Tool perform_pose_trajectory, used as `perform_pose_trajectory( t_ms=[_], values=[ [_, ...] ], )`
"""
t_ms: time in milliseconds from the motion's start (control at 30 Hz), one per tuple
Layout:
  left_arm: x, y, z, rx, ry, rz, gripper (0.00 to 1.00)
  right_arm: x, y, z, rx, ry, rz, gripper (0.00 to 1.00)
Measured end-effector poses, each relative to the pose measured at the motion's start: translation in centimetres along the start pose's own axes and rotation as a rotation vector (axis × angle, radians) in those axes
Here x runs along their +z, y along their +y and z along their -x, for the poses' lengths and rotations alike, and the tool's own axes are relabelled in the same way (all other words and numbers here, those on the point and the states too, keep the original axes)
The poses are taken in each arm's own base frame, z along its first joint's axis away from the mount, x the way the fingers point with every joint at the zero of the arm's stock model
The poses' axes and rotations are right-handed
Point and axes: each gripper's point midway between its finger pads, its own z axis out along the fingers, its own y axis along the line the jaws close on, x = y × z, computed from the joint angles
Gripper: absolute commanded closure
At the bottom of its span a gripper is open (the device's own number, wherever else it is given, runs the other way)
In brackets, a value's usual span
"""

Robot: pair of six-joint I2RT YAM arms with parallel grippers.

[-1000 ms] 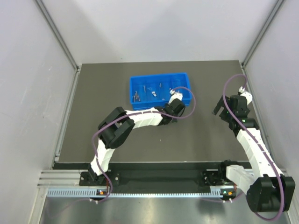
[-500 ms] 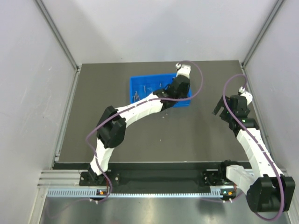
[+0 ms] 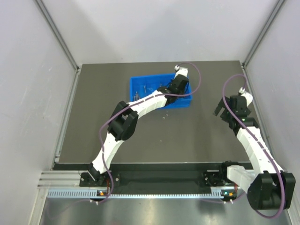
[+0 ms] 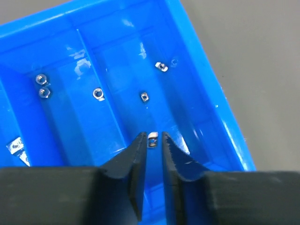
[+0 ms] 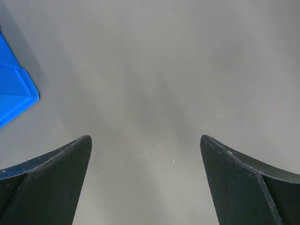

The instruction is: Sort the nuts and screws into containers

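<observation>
The blue tray (image 3: pixel 136 79) sits at the far middle of the dark mat. My left gripper (image 3: pixel 177 87) hangs over its right end. In the left wrist view the left gripper (image 4: pixel 153 138) is slightly open and empty over a small silvery nut (image 4: pixel 152 139) in the tray's (image 4: pixel 206 89) rightmost compartment. Two more nuts (image 4: pixel 144 96) lie loose in that compartment, and others (image 4: pixel 97 94) lie in the one to its left. Thin screws (image 3: pixel 136 96) lie in the tray's left sections. My right gripper (image 3: pixel 220 108) is open and empty above bare mat (image 5: pixel 145 140).
A tiny loose piece (image 3: pixel 163 115) lies on the mat just in front of the tray, too small to identify. The tray's corner (image 5: pixel 14 93) shows at the left of the right wrist view. Grey walls enclose the mat on three sides.
My left arm has swung from the mat in front of the tray up over the tray's right end, then drawn back slightly. The right arm has not moved.
</observation>
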Motion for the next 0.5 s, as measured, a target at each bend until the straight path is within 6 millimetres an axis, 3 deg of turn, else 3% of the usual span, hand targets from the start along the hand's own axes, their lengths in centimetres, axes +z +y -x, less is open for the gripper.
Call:
perform_pose_trajectory(
  t_ms=[33,100,300,433,500],
  values=[
    [0.0,0.2,-0.1,0.002,0.005,0.001,0.64,0.0,0.0,0.0,0.000,0.002,0.000,0.00],
    [0.1,0.2,0.1,0.008,0.001,-0.005,0.57,0.1,0.0,-0.1,-0.001,0.004,-0.001,0.00],
    [-0.9,0.5,0.0,0.040,0.012,-0.015,0.53,0.3,0.3,-0.3,-0.002,0.015,0.013,0.00],
    [-4.9,1.4,-0.7,0.044,0.046,-0.050,0.54,0.4,0.6,-0.6,-0.003,0.031,0.029,0.00],
    [-7.8,2.1,-0.9,0.031,0.059,-0.072,0.55,0.5,0.8,-0.6,-0.001,0.027,0.041,0.00]
  ],
)
